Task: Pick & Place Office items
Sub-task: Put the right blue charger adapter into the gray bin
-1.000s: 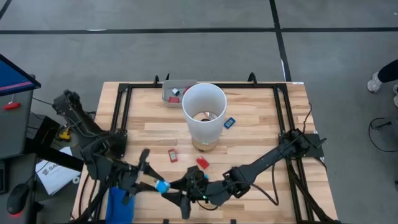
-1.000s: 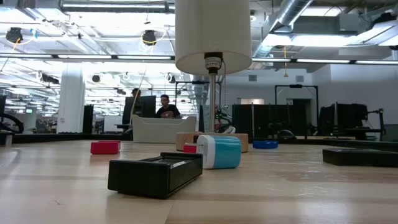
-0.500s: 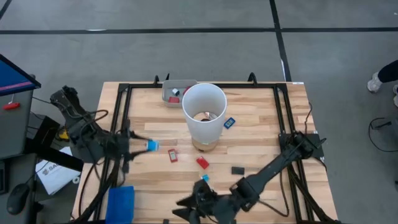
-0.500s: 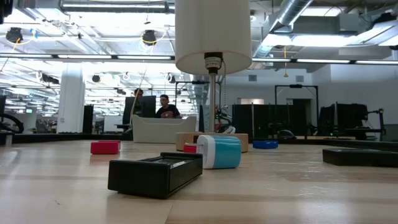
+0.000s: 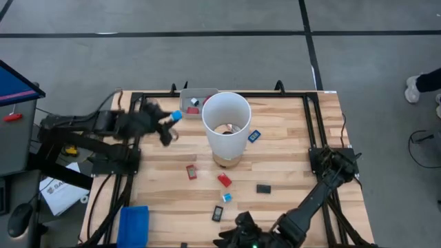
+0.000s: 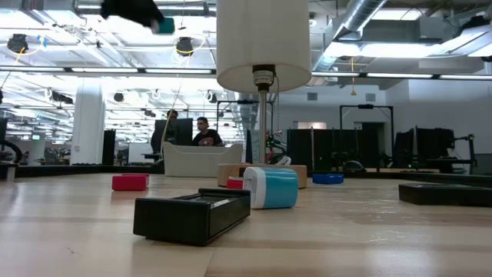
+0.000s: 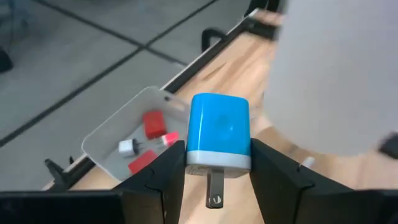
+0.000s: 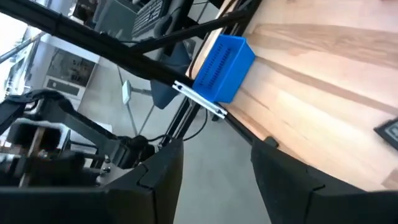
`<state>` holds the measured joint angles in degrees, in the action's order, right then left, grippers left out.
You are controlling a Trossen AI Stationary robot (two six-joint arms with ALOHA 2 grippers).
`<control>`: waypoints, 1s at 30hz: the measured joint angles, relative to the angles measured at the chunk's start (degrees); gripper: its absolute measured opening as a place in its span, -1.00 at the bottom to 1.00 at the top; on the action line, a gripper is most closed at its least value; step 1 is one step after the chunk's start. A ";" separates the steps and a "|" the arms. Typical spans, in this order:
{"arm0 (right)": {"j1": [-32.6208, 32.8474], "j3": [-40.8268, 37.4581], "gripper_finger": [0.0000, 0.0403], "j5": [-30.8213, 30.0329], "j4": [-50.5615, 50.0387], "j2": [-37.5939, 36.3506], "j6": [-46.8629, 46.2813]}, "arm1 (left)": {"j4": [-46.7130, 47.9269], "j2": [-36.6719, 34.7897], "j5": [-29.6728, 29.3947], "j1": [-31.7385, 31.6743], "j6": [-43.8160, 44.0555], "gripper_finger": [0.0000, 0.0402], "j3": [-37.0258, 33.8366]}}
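Left tool [image 7: 217, 163] clamped on blue charger block [image 7: 218, 133], just left of grey tray [image 7: 118, 134] beside white cylinder [image 5: 225, 125].

charger [image 7: 218, 132] light blue, white base | tray [image 7: 106, 144] grey

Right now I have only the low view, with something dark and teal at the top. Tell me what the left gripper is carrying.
Observer: The left gripper is shut on a light blue plug adapter with a white band and one metal prong showing.
Operator: Give me its position over the table.
Observer: From above, it hangs just left of the grey tray, on the side away from the white cylinder, near the table's far edge.
Operator: Report the tray's contents.
Observer: Red pieces and a small white one lie in it.
Operator: Now the right arm.
Observer: The right gripper waits open at the table's near edge.
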<state>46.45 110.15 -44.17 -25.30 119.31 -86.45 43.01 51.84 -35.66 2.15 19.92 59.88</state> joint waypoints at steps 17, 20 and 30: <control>1.54 -0.04 -0.16 -2.39 -0.21 0.00 -0.62 | -16.33 22.03 49.68 -46.85 -13.93 -0.27 0.02; 1.60 -0.04 -0.16 -2.22 -0.65 0.00 -1.49 | -21.10 26.96 51.37 -48.75 -13.64 -0.27 0.02; 2.99 -0.07 -0.16 -2.00 -1.77 0.00 -6.93 | -29.97 40.53 52.36 -49.89 -10.23 -0.27 0.02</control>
<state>49.44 110.08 -46.17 -27.07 119.31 -93.39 13.05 92.37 16.70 -47.75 9.69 59.90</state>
